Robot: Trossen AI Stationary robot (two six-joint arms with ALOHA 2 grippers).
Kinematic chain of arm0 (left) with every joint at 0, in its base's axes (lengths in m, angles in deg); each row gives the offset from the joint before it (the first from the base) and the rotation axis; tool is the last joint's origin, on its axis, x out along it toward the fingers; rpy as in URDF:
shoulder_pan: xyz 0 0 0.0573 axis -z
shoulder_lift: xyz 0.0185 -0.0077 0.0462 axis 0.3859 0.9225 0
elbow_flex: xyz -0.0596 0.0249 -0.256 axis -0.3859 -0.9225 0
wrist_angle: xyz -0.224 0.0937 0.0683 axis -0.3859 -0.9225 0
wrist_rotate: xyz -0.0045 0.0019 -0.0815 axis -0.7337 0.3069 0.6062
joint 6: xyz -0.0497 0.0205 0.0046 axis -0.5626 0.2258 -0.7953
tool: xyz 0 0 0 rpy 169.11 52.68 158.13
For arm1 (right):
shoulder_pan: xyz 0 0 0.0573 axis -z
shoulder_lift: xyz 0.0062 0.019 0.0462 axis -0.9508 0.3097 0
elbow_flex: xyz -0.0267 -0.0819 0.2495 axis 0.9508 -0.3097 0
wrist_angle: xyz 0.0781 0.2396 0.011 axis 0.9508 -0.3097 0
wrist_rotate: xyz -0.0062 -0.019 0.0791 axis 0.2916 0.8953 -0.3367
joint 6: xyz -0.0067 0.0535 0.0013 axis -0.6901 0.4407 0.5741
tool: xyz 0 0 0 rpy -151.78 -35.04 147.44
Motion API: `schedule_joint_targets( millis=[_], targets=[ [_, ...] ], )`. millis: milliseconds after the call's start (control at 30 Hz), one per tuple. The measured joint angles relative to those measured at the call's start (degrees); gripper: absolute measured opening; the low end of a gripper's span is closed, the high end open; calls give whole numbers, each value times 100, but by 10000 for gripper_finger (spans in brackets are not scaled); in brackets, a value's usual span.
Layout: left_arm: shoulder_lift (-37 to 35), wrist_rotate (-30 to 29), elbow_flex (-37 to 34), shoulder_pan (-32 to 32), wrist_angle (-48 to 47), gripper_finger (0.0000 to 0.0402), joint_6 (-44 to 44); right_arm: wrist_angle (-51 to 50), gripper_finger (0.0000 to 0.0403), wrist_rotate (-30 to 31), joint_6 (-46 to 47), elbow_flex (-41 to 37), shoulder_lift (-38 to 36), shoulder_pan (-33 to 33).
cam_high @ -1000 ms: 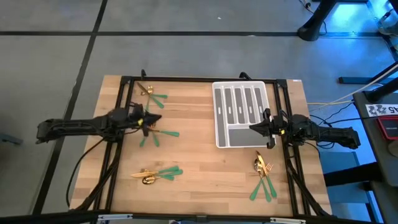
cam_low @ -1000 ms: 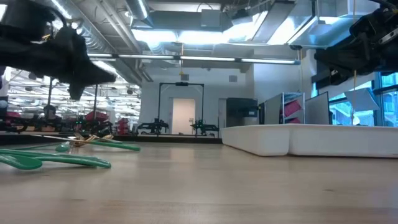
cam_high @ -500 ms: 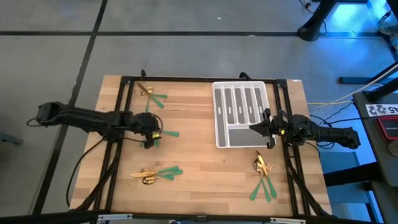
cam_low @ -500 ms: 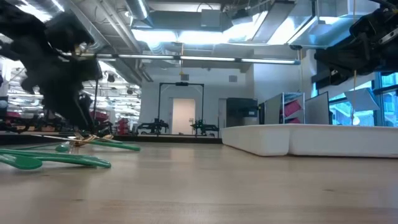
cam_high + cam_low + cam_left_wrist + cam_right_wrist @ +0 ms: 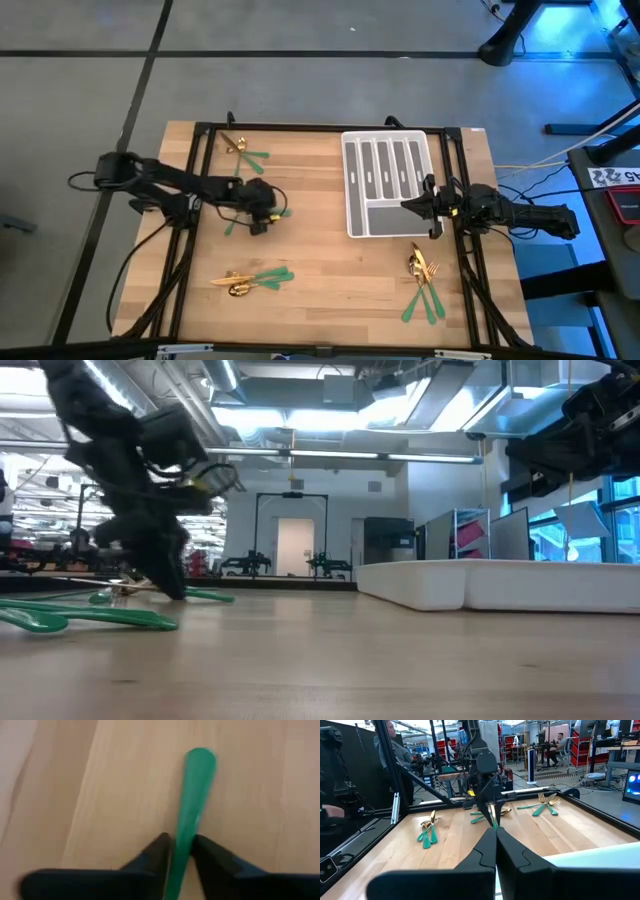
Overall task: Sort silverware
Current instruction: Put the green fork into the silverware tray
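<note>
The silverware lies in four small heaps of gold heads and green handles: far left (image 5: pixel 245 150), middle left (image 5: pixel 278 213), near left (image 5: pixel 255 280) and near right (image 5: pixel 425 285). My left gripper (image 5: pixel 262 217) points steeply down onto the middle-left heap, closing on one green handle (image 5: pixel 197 785). That piece's head is hidden. In the low view the left gripper (image 5: pixel 172 585) reaches down close to the table beside the flat green handles (image 5: pixel 100 618). My right gripper (image 5: pixel 408 205) waits shut and level above the right edge of the grey-white slotted tray (image 5: pixel 388 185). My left gripper is closing on one green handle partway along its length (image 5: pixel 181 837) with its two fingers (image 5: pixel 157 852), which come slanting down from above and from the table's left. The fingers close across the handle. The handle's broad free end (image 5: pixel 200 760) lies flat on the wood.
A black frame (image 5: pixel 330 128) runs round the table's edges. The tray (image 5: pixel 500 585) stands at the far right with several long slots. Bare wood lies in the middle of the table (image 5: pixel 320 250). Beyond the table is a workshop with people (image 5: pixel 562 740).
My left gripper has travelled toward the table's right edge and downward, tipping from nearly level to steeply down. It is still moving, closing just above the middle-left heap with a green handle between its fingers. The silverware has stayed where it lay.
</note>
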Motion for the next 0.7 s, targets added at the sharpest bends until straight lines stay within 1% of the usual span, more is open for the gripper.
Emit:
schedule_joint_targets(
  millis=[33,67,267,367,467,533,600,700],
  targets=[
    [146,11,112,28,89,35,61,-1,1,13,0,-1,0,0],
    [271,33,243,71,207,24,157,-2,1,18,0,-1,-1,0],
    [778,339,1070,598,1207,32,532,-3,1,18,-1,-1,-2,-1],
    [1082,696,1254,940,1502,24,961,-3,1,21,0,1,-1,-2],
    [1331,646,1371,1238,1732,27,1304,-1,1,26,0,1,-2,-2],
    [1495,480,1372,1359,1650,52,1486,-3,1,27,0,-1,0,-2],
    [1572,420,1370,1402,1623,95,1524,-3,1,31,0,-1,-2,0],
    [1560,403,1418,1358,1660,165,1188,-2,1,31,0,-1,-1,-2]
  ],
)
